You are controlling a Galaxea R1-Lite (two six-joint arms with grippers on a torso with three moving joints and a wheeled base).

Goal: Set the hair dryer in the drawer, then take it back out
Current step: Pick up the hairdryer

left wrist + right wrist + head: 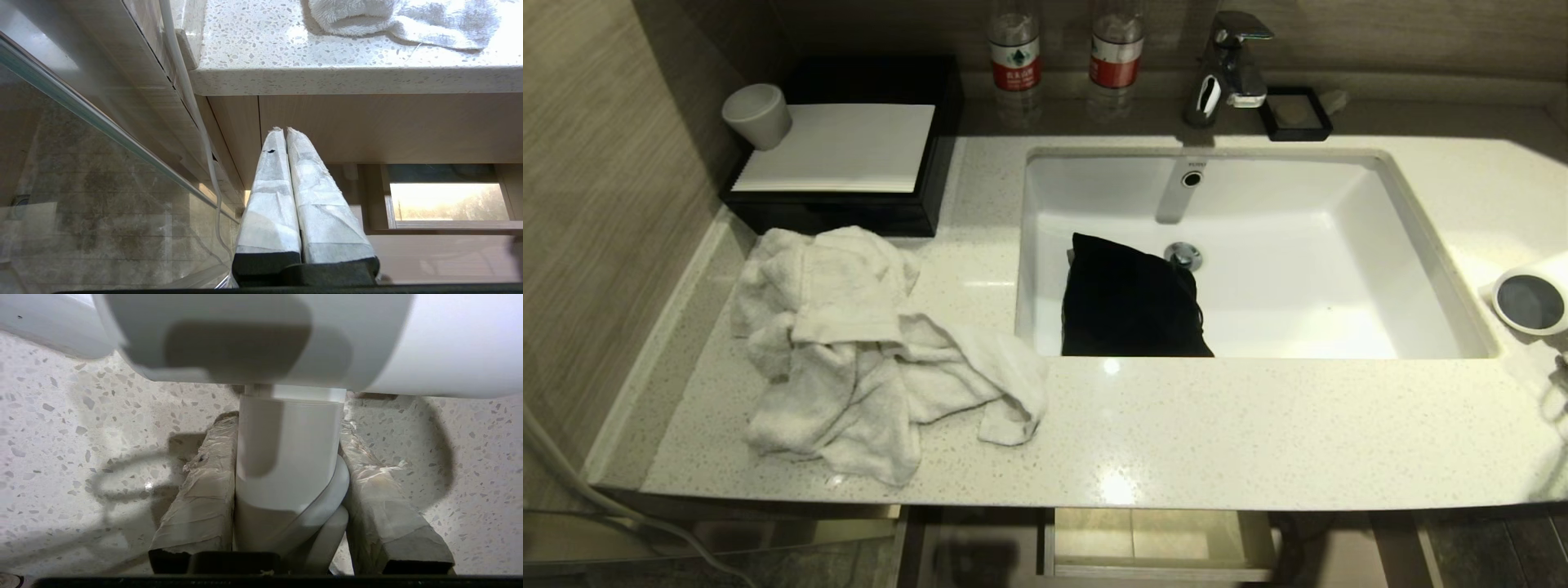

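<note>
Head view: hair dryer (1532, 300) at counter's (1176, 425) right edge, dark end face toward sink (1421, 245); black pouch (1127, 302) in basin, towel (866, 351) left, drawer (1160, 543) open below.
Left wrist view: left gripper (286, 130) shut, empty, under counter.
Right wrist view: right gripper (288, 428) flanking handle, seemingly touching; barrel lying crosswise.

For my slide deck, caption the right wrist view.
Right tool closed on the hair dryer handle, over the speckled countertop.

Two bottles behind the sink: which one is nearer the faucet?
The right-hand bottle, close beside the faucet; the other bottle stands further left, toward the black tray.
</note>
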